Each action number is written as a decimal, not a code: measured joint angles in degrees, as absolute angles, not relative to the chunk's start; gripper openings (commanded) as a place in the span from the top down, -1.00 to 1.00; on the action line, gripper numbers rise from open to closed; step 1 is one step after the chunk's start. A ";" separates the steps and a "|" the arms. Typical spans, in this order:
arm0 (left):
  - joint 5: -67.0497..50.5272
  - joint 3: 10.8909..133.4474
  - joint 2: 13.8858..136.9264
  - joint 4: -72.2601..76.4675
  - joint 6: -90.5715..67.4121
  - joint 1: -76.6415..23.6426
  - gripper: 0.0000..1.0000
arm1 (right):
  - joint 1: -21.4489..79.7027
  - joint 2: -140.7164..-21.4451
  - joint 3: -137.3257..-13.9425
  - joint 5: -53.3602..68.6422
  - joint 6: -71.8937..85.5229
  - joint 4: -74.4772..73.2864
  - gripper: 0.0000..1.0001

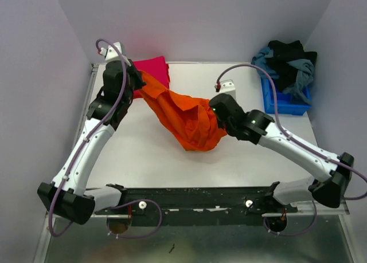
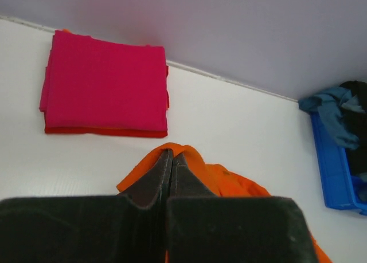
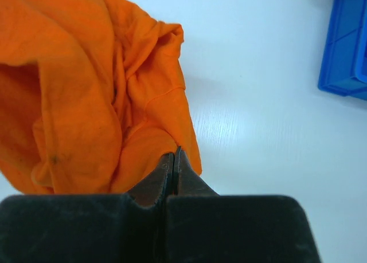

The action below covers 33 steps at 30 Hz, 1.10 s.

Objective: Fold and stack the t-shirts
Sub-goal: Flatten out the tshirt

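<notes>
The orange t-shirt [image 1: 183, 117] hangs bunched between my two grippers above the middle of the table. My left gripper [image 1: 137, 79] is shut on its far-left end; the left wrist view shows the cloth [image 2: 229, 180] draped over my closed fingertips [image 2: 171, 154]. My right gripper [image 1: 217, 111] is shut on its right end; the right wrist view shows the shirt [image 3: 86, 91] hanging crumpled left of my closed tips [image 3: 174, 154]. The folded magenta-pink t-shirt [image 1: 153, 68] lies at the far left of the table, a neat rectangle [image 2: 106, 82] with a red and orange edge beneath it.
A blue bin [image 1: 285, 99] at the far right holds a heap of dark and grey-blue clothes [image 1: 289, 62]; it also shows in the left wrist view [image 2: 338, 160] and the right wrist view [image 3: 344, 42]. The white table [image 1: 143, 160] is walled behind and on both sides.
</notes>
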<state>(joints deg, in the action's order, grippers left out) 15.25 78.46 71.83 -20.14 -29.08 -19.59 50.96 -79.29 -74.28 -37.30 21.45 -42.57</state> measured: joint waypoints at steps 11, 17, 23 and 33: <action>16.97 44.82 52.12 -16.67 -34.24 -18.44 1.00 | 51.20 -75.40 -61.32 -31.86 25.15 -44.64 -0.10; 16.84 34.41 51.33 -16.08 -36.29 -18.44 1.00 | 51.16 -75.46 -52.80 -18.65 25.93 -39.77 -0.13; 16.88 34.17 47.09 -14.06 -36.67 -18.44 1.00 | 52.18 -76.60 -51.66 -9.32 28.82 -29.58 -0.15; 16.93 34.26 45.36 -13.23 -37.56 -18.44 1.00 | 53.36 -80.58 -48.38 -8.40 33.04 -26.46 -0.11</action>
<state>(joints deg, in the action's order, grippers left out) 16.93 34.26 45.36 -13.23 -37.56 -18.44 53.36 -80.58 -48.38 -8.40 33.04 -26.46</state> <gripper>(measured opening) 0.007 0.562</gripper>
